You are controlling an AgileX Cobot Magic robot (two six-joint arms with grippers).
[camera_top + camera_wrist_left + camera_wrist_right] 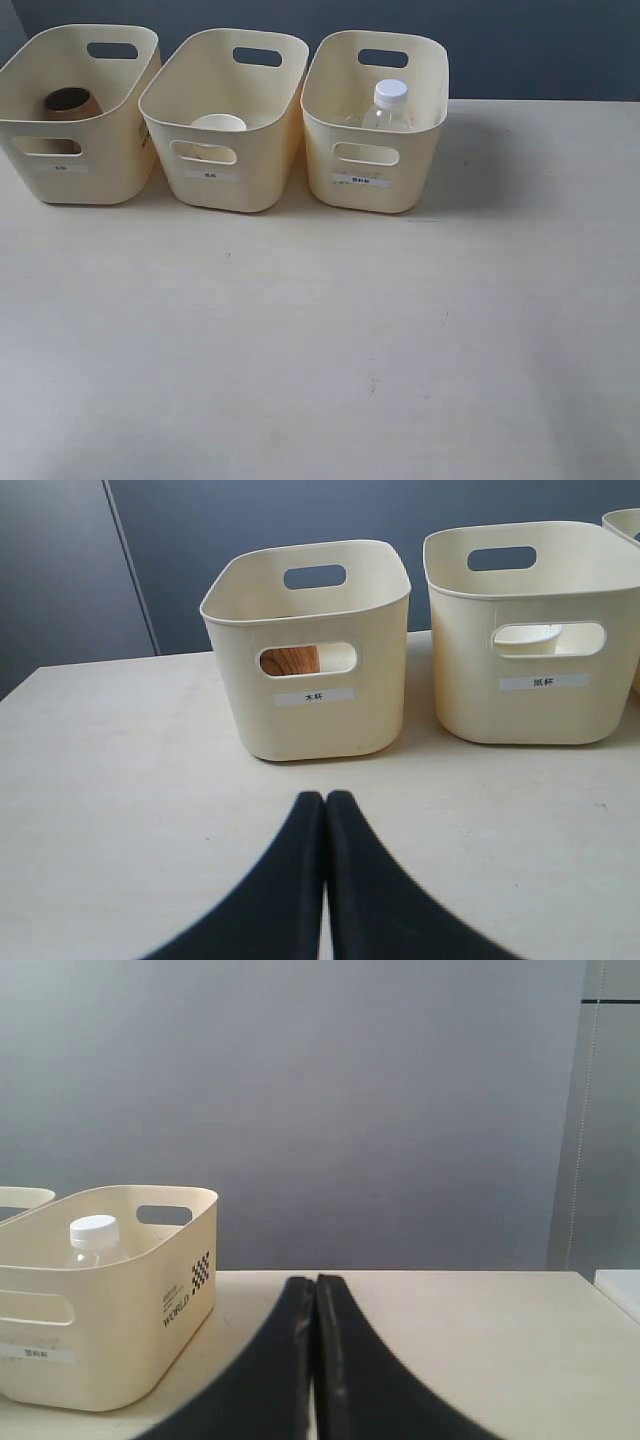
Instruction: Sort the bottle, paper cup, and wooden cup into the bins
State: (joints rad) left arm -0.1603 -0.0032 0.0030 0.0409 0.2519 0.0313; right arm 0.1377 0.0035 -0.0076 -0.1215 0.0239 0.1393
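The left end effector and the right end effector were pinched shut and empty, while beyond them, one per bin, the bins held the likely slick, light bottle, best gripped mid-body, the crushable-looking paper cup and the hard wooden cup.

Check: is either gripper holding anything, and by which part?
Nothing is held. The left gripper and right gripper are both shut, fingers together, empty. The bottle, paper cup and wooden cup sit in the bins.
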